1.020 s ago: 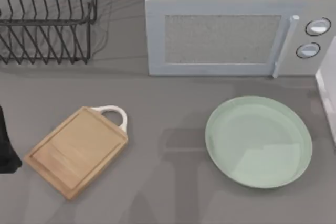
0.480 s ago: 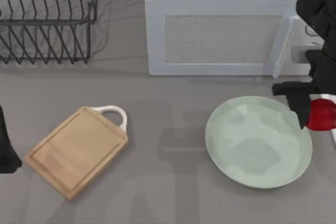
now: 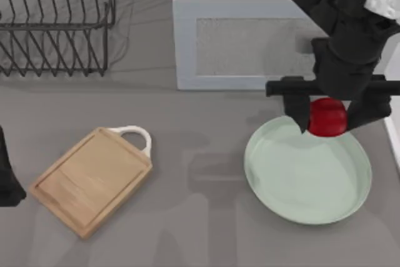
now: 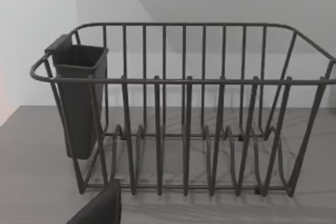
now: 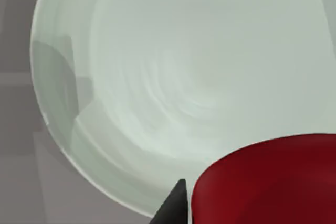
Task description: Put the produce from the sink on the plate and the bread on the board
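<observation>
Produce [image 3: 327, 117]: glossy red, rounded, clamped between the two fingers of the right hand [image 3: 329, 115], held above the far edge of the plate [image 3: 294, 179]; in the right wrist view the red body [image 5: 268, 182] sits over the plate's rim [image 5: 58, 124].
Plate: pale mint green, round, shallow rim, resting on the grey surface [image 3: 200, 217] at the right, in front of the microwave [image 3: 250, 42].
Board [image 3: 90, 179]: light wood, grooved border, white loop handle, lying at an angle on the left of the surface, bare.
Dish rack [image 3: 56, 20]: dark wire, far left corner; the left wrist view shows it [image 4: 184, 108] with a dark cutlery cup [image 4: 79, 98] hung on one end.
Left arm [image 3: 7, 176]: parked at the left edge; state of its hand cannot be told.
</observation>
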Tool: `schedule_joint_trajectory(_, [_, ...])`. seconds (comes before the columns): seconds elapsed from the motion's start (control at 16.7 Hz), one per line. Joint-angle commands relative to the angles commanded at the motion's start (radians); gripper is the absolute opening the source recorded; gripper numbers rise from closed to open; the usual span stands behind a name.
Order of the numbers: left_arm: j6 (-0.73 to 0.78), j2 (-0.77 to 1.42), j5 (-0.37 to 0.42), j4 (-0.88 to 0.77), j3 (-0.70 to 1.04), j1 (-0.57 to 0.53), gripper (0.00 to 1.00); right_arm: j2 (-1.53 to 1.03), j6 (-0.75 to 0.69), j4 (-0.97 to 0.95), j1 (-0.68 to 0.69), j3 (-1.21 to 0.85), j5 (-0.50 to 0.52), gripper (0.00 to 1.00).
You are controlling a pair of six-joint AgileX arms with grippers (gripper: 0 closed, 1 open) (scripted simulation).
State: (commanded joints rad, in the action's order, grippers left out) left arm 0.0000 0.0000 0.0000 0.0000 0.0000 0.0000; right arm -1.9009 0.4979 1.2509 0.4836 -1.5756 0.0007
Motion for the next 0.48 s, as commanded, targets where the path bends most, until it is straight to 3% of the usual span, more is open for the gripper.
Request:
schedule_joint_trajectory(0.3, [0.000,0.000,0.000,0.000,0.000,0.000,1.00,-0.001,0.004,-0.002,0.003,-0.004,0.000,0.00])
schedule_joint_trajectory(0.48, [0.000,0.000,0.000,0.000,0.000,0.000,1.00,-0.001,0.004,-0.002,0.003,-0.004,0.000,0.23])
